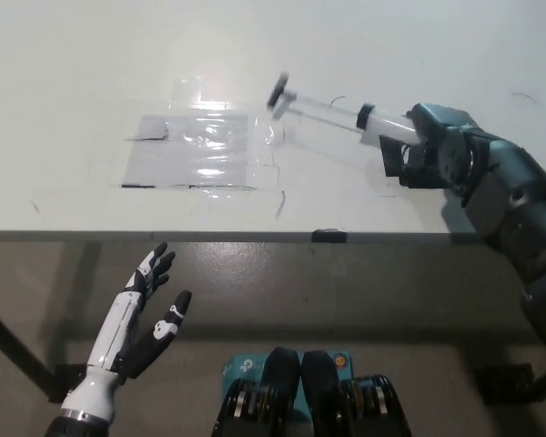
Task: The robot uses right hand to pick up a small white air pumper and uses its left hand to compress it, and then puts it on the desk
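Observation:
The small white air pump (382, 125) has a white barrel, a thin rod and a black T-handle (278, 92) that points left. My black right hand (432, 146) is shut on the barrel and holds the pump lifted above the white desk (91, 82), nearly level. The handle end looks blurred. My white left hand (141, 314) rests open at the lower left, below the desk's front edge and far from the pump.
A clear plastic sheet (196, 150) lies taped on the desk left of the pump. A small black tab (328, 236) sits on the desk's front edge. Dark grey floor (419, 300) lies below the edge.

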`<state>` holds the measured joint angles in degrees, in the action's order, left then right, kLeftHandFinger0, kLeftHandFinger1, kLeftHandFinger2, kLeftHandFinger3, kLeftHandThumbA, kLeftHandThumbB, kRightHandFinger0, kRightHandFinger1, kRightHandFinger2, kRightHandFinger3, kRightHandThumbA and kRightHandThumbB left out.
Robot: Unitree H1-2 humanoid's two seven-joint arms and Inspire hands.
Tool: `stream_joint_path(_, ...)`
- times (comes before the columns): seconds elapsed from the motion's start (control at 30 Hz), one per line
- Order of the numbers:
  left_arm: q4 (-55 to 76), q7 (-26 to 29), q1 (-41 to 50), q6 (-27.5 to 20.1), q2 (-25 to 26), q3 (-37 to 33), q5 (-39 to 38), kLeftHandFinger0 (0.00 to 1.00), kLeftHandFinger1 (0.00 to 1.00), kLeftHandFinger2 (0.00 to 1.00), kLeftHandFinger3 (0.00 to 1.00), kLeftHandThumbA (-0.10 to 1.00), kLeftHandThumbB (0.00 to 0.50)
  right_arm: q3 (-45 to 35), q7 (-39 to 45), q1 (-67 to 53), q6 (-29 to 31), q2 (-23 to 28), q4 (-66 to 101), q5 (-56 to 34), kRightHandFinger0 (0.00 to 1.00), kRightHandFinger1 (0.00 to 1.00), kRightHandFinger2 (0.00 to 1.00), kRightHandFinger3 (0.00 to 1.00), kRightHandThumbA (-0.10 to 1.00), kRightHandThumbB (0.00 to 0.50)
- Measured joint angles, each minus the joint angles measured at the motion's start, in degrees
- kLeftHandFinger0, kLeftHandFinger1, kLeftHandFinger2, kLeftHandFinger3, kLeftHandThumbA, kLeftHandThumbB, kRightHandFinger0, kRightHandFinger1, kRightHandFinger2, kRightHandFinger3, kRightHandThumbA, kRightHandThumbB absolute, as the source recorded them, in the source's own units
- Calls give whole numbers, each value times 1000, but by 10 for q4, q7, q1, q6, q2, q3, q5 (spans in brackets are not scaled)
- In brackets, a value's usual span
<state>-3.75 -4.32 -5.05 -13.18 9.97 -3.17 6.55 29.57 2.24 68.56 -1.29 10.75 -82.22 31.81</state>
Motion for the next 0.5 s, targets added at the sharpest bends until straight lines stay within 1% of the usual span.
stream_joint_path(0.03,0,-1,0,0,0,0,-1,1000,1000,1000,1000,751,225,-2,-5,-4,4,0,0,-1,112,309,373,516,-100,159)
stream_joint_path(0.07,1,-2,0,0,0,0,-1,1000,1000,1000,1000,755,221,-4,-9,-6,7,0,0,-1,38,246,315,386,-100,160)
stream_joint_path(0.1,1,-4,0,0,0,0,-2,1000,1000,1000,1000,756,223,-6,-11,-6,9,0,0,-2,7,163,260,297,-100,158)
stream_joint_path(0.13,1,-5,-1,0,0,0,-4,1000,1000,1000,1000,755,223,-8,-13,-8,11,0,0,-3,0,150,269,292,-100,158)
stream_joint_path(0.17,1,-6,-1,0,0,0,-5,1000,1000,1000,1000,748,214,-10,-15,-9,13,0,0,-4,0,160,358,362,-100,154)
stream_joint_path(0.2,1,-6,-1,0,0,0,-6,1000,1000,1000,1000,745,214,-12,-18,-10,17,0,0,-6,41,250,493,439,-100,167)
stream_joint_path(0.23,1,-7,-1,0,0,0,-7,1000,1000,1000,1000,745,215,-14,-19,-12,19,0,0,-8,31,276,540,592,-100,167)
stream_joint_path(0.27,1,-7,-1,0,0,0,-8,1000,1000,1000,1000,744,215,-17,-20,-12,23,0,0,-10,4,260,552,700,-100,166)
stream_joint_path(0.3,1,-7,-1,0,0,0,-9,990,1000,1000,1000,748,214,-20,-21,-13,26,0,0,-12,0,184,569,669,-100,176)
stream_joint_path(0.33,1,-7,-1,0,0,0,-10,988,1000,1000,1000,750,213,-23,-21,-14,31,1,0,-15,0,236,683,674,-100,164)
stream_joint_path(0.37,1,-7,-2,0,1,0,-11,985,1000,1000,1000,749,214,-29,-21,-15,36,1,0,-17,0,358,786,688,-100,163)
stream_joint_path(0.4,1,-8,-3,0,1,0,-12,975,1000,1000,1000,744,215,-33,-21,-16,43,2,0,-21,0,421,756,661,-100,158)
stream_joint_path(0.43,1,-8,-3,0,2,0,-13,974,1000,1000,1000,743,215,-40,-20,-18,50,2,0,-24,0,436,746,656,-100,153)
stream_joint_path(0.47,1,-10,-4,0,2,0,-14,972,1000,1000,1000,744,217,-45,-19,-19,56,2,1,-27,0,470,742,672,-100,143)
stream_joint_path(0.5,1,-12,-4,0,2,0,-14,971,1000,1000,1000,744,217,-50,-17,-21,64,3,1,-31,0,473,743,688,-100,146)
